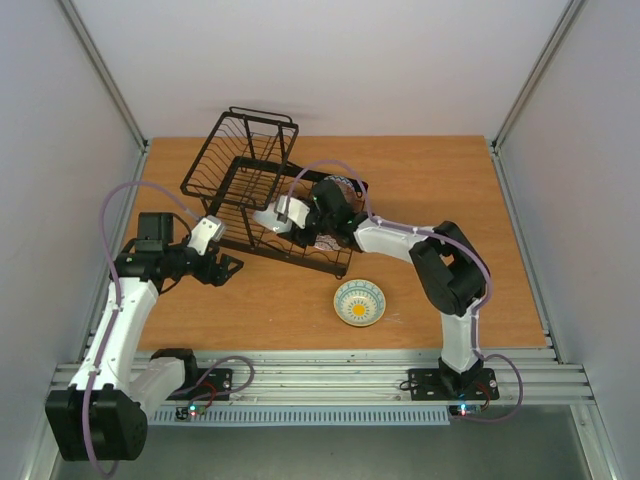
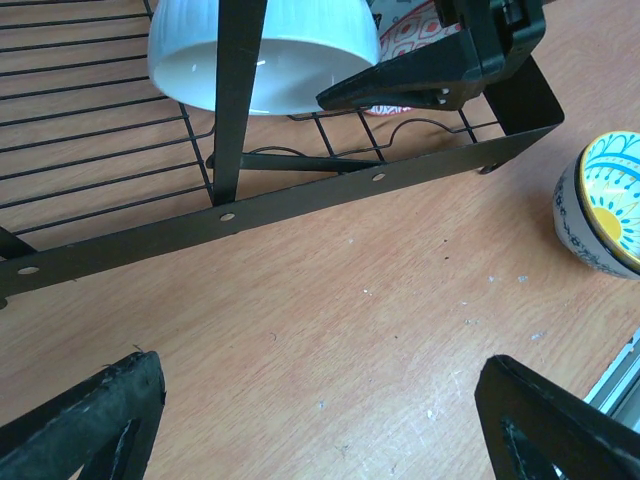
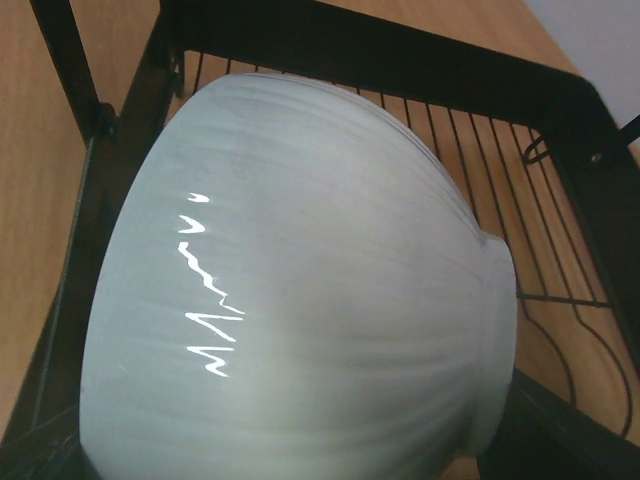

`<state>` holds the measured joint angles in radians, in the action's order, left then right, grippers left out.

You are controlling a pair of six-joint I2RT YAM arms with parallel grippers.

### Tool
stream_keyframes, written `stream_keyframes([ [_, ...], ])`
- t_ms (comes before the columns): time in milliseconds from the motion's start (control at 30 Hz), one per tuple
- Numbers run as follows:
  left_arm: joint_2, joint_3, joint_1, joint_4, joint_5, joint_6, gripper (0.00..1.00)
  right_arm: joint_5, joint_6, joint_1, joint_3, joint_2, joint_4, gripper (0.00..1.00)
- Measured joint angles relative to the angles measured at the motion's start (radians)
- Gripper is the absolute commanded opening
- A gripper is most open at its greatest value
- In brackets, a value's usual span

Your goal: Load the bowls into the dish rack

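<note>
I see at least four bowls and one rack (image 1: 240, 155). The right jaws are clamped on one pale bowl (image 3: 300, 290) inside the rack. One red-patterned bowl (image 2: 405, 38) sits in the rack beside it. One blue-and-yellow bowl (image 1: 359, 302) sits in another bowl on the table (image 1: 430, 180). The left jaws are wide apart, near the rack.

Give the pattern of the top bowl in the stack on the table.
The bowl is blue-patterned with a yellow centre; top external view shows it best.
</note>
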<state>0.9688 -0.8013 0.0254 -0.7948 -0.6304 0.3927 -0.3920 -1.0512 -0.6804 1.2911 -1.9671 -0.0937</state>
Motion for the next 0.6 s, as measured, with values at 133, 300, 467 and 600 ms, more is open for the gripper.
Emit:
stream_keyframes([
  [133, 0.000, 0.001, 0.000, 0.000, 0.000, 0.000, 0.86, 0.070, -0.049, -0.024, -0.025, 0.000, -0.054, 0.01],
  [300, 0.000, 0.002, 0.000, 0.000, 0.001, 0.000, 0.86, 0.134, -0.120, -0.055, -0.034, 0.000, -0.085, 0.01],
  [467, 0.000, 0.003, 0.000, 0.000, 0.003, 0.000, 0.86, 0.188, -0.187, -0.082, -0.034, -0.001, -0.135, 0.01],
  [600, 0.000, 0.003, 0.000, 0.001, 0.006, 0.000, 0.86, 0.233, -0.241, -0.107, -0.034, -0.010, -0.181, 0.01],
])
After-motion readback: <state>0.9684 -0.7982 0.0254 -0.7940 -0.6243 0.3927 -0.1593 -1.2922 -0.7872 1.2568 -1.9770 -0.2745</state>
